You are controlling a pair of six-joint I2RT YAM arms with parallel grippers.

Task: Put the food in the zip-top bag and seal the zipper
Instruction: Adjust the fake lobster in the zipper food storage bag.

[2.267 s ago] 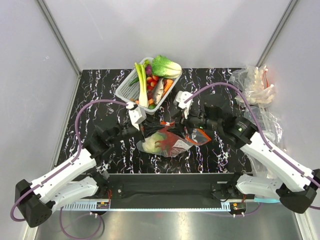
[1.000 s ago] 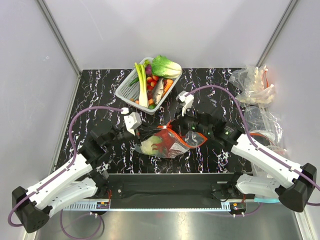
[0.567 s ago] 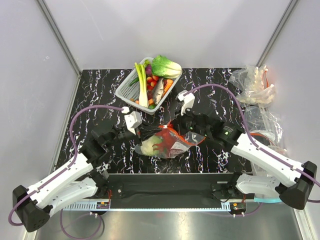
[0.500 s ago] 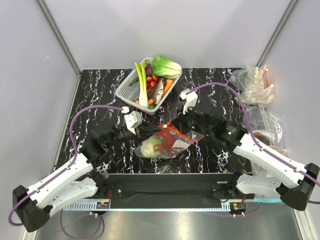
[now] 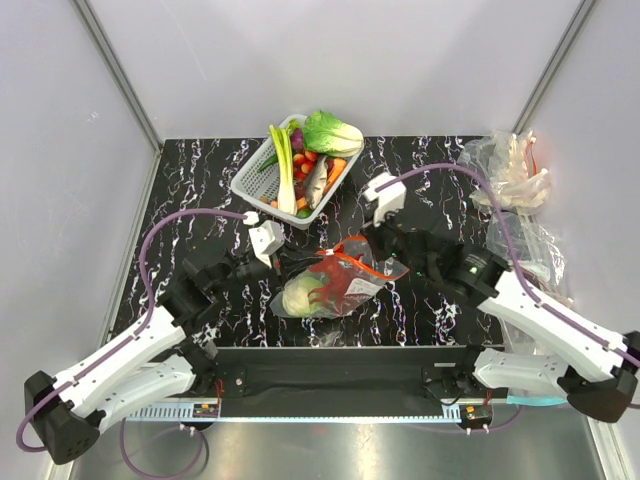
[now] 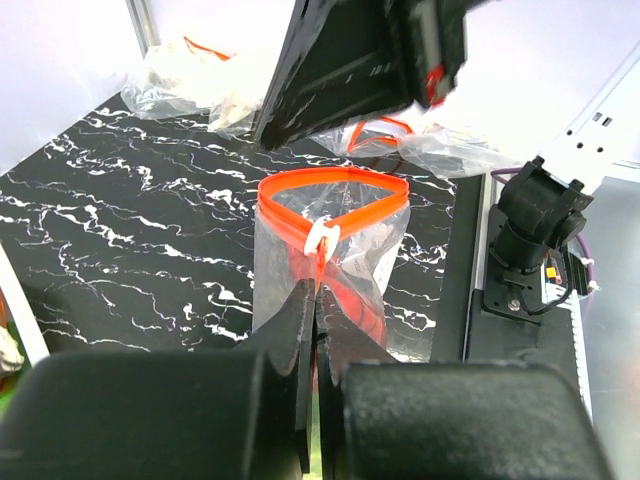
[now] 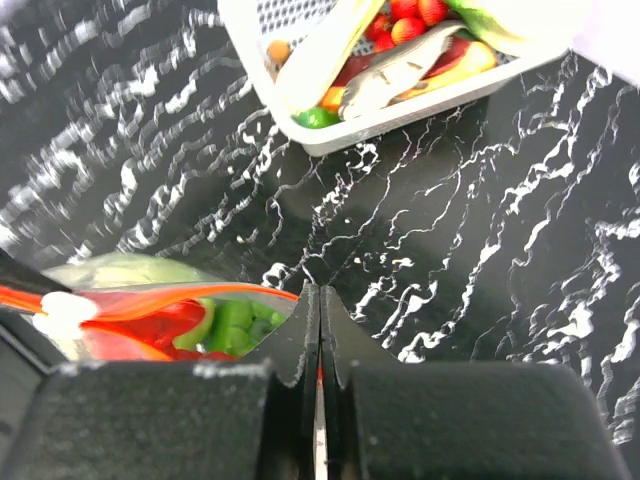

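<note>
The clear zip-top bag (image 5: 340, 285) hangs between my two grippers at mid-table. Inside it are the pale green cabbage (image 5: 298, 296) and the red lobster (image 5: 347, 288). My left gripper (image 6: 316, 292) is shut on the bag's mouth edge just below a white slider (image 6: 322, 238). The red-orange zipper (image 6: 300, 185) gapes as an open loop beyond it. My right gripper (image 7: 319, 295) is shut on nothing, just above the open zipper (image 7: 190, 292), with the cabbage (image 7: 120, 270) and lobster (image 7: 150, 325) showing through the plastic to its left.
A white basket (image 5: 245, 185) with a leek, bok choy and small toy foods stands at the back, just behind the bag. A heap of crumpled clear plastic (image 5: 505, 170) lies at the back right. The black marble tabletop ends at a dark rail near the arm bases.
My right gripper has closed and moved slightly right and toward the back. The bag has stayed in about the same spot, its mouth pulled longer. The left gripper has barely moved.
</note>
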